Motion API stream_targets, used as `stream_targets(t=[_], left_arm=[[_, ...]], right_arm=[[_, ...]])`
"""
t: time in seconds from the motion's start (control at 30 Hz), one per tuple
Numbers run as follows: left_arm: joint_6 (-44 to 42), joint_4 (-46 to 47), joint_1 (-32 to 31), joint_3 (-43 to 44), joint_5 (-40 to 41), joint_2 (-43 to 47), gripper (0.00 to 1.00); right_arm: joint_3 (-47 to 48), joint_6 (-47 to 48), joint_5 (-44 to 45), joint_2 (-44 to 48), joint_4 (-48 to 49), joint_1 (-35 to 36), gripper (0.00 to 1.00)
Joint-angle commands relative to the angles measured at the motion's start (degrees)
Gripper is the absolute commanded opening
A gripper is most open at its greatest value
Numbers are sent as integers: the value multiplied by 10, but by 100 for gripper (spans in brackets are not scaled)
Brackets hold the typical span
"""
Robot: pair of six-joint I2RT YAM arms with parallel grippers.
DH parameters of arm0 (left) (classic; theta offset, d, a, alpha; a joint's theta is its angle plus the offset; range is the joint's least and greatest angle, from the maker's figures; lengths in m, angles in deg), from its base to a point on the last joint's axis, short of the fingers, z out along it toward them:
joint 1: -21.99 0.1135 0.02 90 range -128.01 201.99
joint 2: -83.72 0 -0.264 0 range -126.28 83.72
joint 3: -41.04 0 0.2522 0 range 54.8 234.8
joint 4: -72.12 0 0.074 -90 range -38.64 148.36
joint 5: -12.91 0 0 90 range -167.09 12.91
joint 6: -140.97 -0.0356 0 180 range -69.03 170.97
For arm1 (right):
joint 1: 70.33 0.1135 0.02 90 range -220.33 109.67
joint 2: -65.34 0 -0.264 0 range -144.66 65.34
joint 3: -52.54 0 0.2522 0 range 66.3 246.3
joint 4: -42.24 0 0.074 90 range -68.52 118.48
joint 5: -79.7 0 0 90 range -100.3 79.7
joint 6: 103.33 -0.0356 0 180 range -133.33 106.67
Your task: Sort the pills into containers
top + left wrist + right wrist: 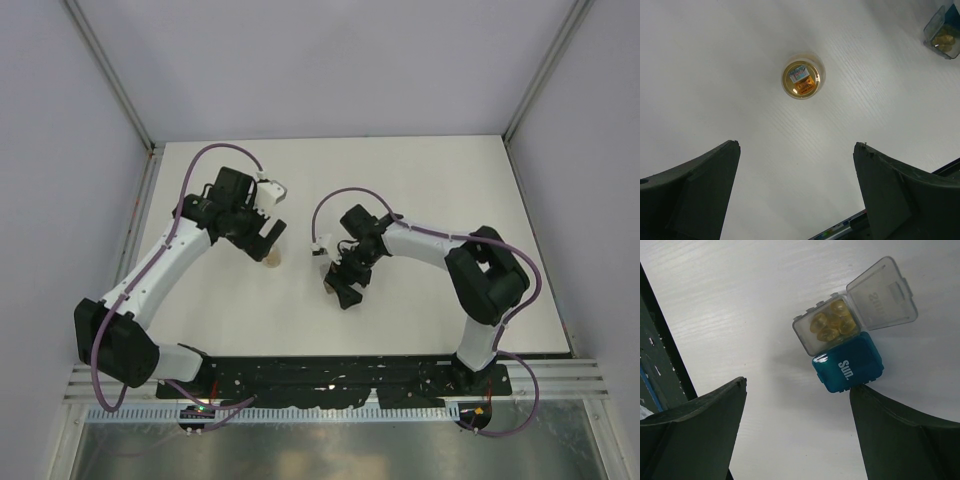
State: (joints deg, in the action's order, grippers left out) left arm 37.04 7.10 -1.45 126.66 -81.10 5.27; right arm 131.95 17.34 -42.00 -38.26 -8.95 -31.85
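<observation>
Just beyond right gripper, jaws wide open, empty, teal box beside grey box

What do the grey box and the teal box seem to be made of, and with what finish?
Grey box: probably translucent plastic, slightly frosted; the white table shows through its open lid, which bears moulded letters. Teal box: probably tinted plastic, glossy; highlights run along its rounded edges, and there is white lettering on top.

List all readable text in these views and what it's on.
"Sun." on the lid of the closed teal box.
Open lid of the grey box: faint raised word, not clearly legible.
Vial top: blue and orange label, print too small to read.
</observation>
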Motion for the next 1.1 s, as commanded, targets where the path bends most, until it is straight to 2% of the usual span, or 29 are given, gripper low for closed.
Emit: stream_targets(t=[0.0,0.3,0.7,1.07], left_arm=[[-3,-2,4,4,-2,18,99],[-4,-4,4,1,0,21,99],[-6,-1,3,-6,-4,23,99],[-10,0,4,-7,4,24,99]], right_arm=[[-10,-11,-6,32,-7,10,88],[-23,-4,20,59,-5,13,88],[-38,32,111,92,37,14,90],[-54,92,111,97,93,13,91]])
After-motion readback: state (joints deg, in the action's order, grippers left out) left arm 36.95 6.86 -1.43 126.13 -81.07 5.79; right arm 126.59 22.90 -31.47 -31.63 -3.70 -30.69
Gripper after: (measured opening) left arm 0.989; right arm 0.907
